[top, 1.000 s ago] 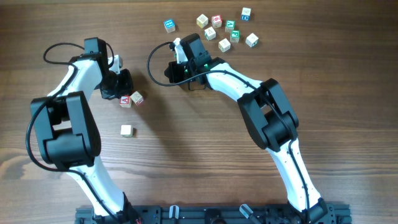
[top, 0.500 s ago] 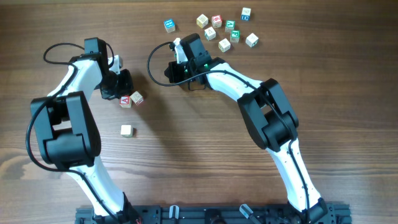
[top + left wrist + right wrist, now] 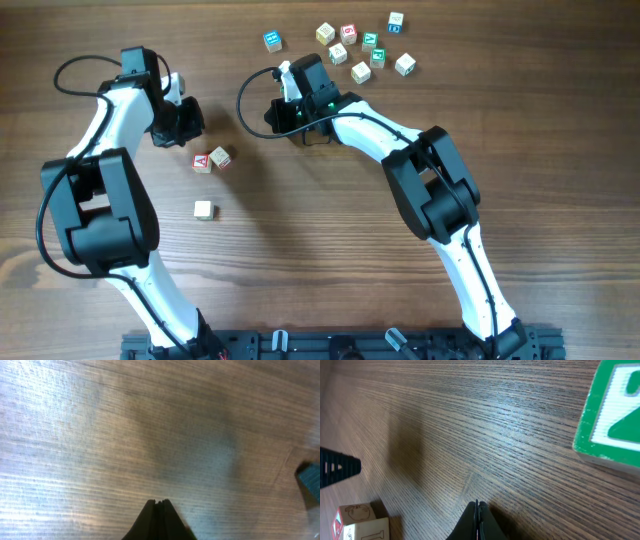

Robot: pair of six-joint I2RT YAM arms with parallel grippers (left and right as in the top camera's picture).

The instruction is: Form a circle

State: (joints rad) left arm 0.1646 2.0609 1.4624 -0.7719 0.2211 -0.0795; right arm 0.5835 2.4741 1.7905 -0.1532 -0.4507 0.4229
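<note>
No circle shows on the table. Two small pale letter cubes, one red-printed [image 3: 202, 161] and one tan [image 3: 220, 156], touch each other left of centre; they also appear as the cube pair [image 3: 360, 521] low in the right wrist view. A third pale cube [image 3: 203, 209] lies alone below them. My left gripper [image 3: 188, 122] is shut and empty, just above and apart from the pair, over bare wood [image 3: 160, 502]. My right gripper [image 3: 273, 117] is shut too, holding nothing [image 3: 477, 503], and points left toward the pair.
Several blue-, green- and red-printed cubes [image 3: 361, 72] are scattered at the top right, a blue one [image 3: 272, 40] apart at their left. A green-printed cube [image 3: 615, 415] sits close to my right gripper. A blue-edged thing [image 3: 311, 480] shows at the left wrist view's right edge.
My left arm has drawn up and slightly left, away from the two touching cubes. The right arm and all the cubes have stayed put.
</note>
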